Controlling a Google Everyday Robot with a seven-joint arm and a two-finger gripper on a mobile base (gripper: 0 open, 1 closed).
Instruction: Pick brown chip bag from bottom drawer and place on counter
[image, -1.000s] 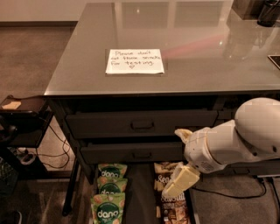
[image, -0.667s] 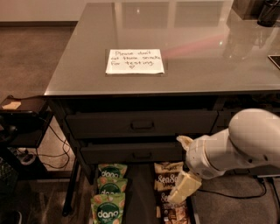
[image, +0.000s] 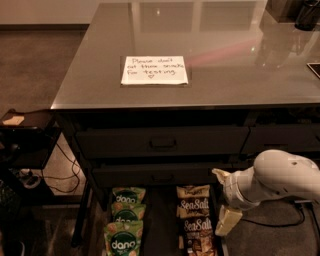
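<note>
step: reach phase. gripper (image: 226, 216) hangs low at the right edge of the bottom drawer (image: 157, 220). nothing grasped, nothing placed yet.
target: brown chip bag (image: 196, 225) lies flat in the right-hand column of sea salt bags in the drawer, with like bags just above and below it. green dang pouches (image: 124, 220) fill the left column, apart from it.
gripper position: just right of the brown column, level with its middle bags. contact with a bag: cannot tell.
gripper state: fully open. nothing visibly held.
next move: my read is shift left over one brown bag, drop onto it and close on that one only. the bags overlap, so there's a risk of dragging a neighbour.
after that: lift clear of the two upper drawers (image: 162, 142), then carry to the counter (image: 235, 60).
drop spot: open grey top beside the paper note (image: 154, 70) looks fine.
</note>
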